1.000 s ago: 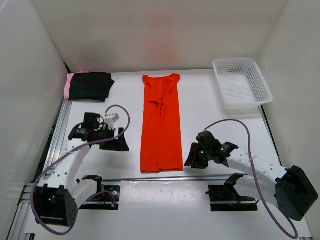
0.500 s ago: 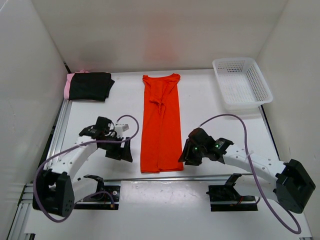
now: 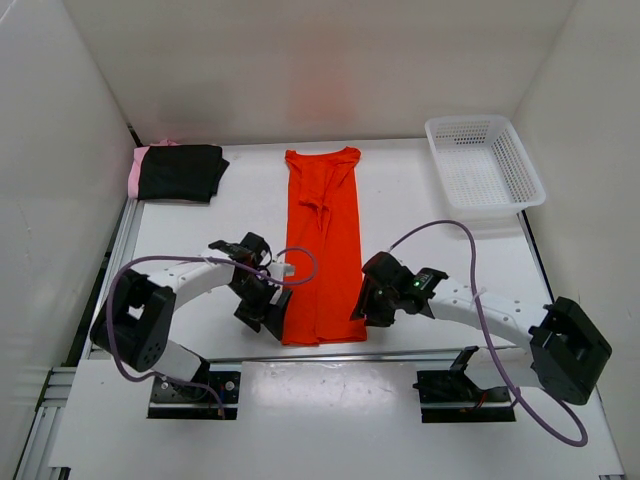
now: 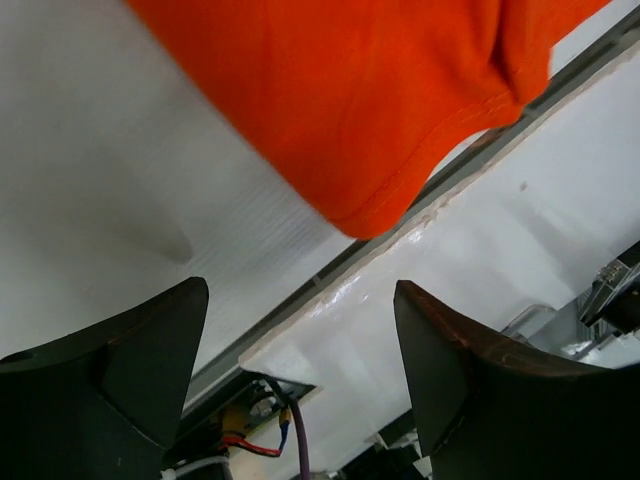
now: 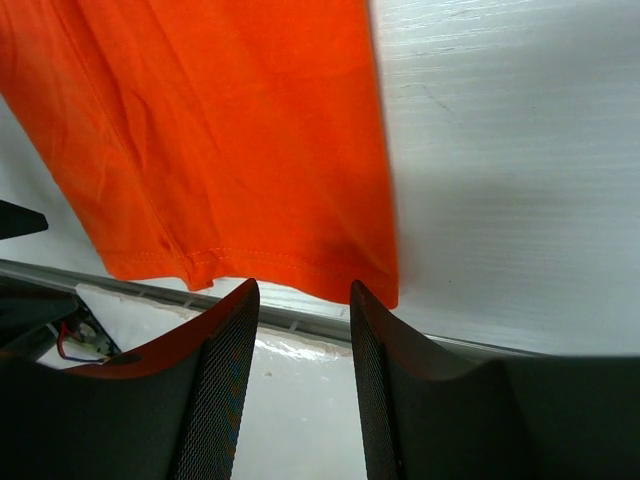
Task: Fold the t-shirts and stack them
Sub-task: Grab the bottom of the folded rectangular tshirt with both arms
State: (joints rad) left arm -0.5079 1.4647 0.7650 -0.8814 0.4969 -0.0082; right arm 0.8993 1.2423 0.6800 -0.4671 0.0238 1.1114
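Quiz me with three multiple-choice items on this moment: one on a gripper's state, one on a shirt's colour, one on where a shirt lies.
1. The left gripper is:
A. open, holding nothing
B. shut on a sleeve
C. shut on a collar

2. The long t-shirt, whose near end lies between the left gripper and the right gripper, is:
A. black
B. orange-red
C. light pink

3. The black t-shirt lies:
A. folded at the far left, on the pink t-shirt
B. draped over the right arm
C. under the long t-shirt

Answers:
1 A: its wrist view shows the jaws apart with no cloth between them.
2 B: it shows orange-red in all three views.
3 A: the top view shows pink edging out beside the black.
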